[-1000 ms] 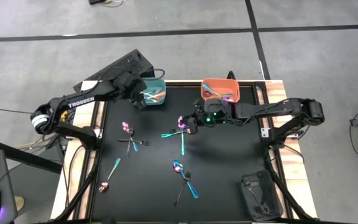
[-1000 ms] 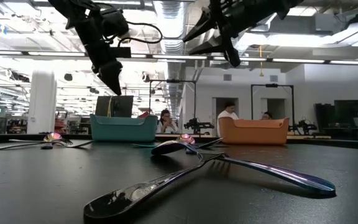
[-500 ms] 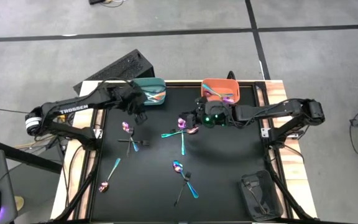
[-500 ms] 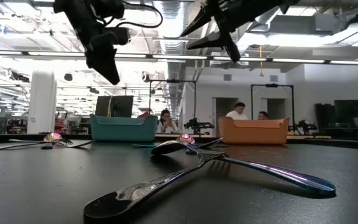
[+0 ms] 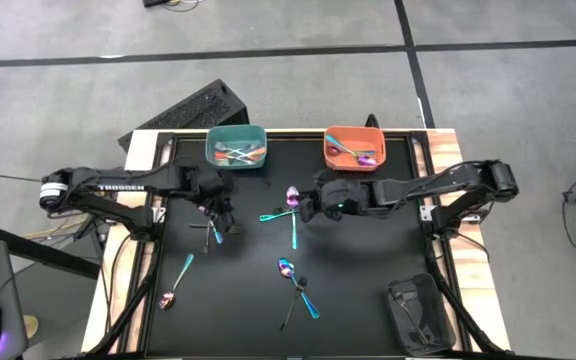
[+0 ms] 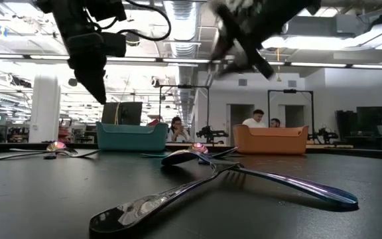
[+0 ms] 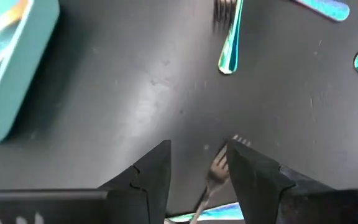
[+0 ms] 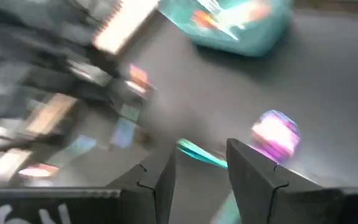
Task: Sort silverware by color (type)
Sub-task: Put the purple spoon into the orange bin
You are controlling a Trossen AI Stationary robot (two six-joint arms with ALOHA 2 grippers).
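Note:
Forks and spoons lie scattered on the black table. One crossed group of three rests flat just below my left gripper (image 5: 218, 206), which hovers open; a grey fork (image 7: 217, 170) shows between its fingers on the table beneath. A pink-bowled spoon (image 5: 292, 195) and teal-handled pieces (image 5: 280, 214) lie beside my right gripper (image 5: 306, 207), also open above them; its wrist view shows the spoon bowl (image 8: 277, 133) just past the fingers. A crossed pair (image 5: 298, 285) and a teal-handled spoon (image 5: 175, 283) lie nearer the front. The low view shows both grippers (image 6: 97, 83) (image 6: 260, 63) raised off the table.
A teal bin (image 5: 236, 147) and an orange bin (image 5: 355, 147) stand at the table's far edge, each holding some silverware. A dark keyboard-like object (image 5: 183, 112) sits beyond the far left corner. People (image 6: 254, 123) are in the room behind the table.
My left gripper has swung from over the teal bin toward the near edge and come down over the crossed group on the left. My right gripper has shifted slightly toward the near edge and tipped downward beside the pink-bowled spoon. No silverware on the table has moved.

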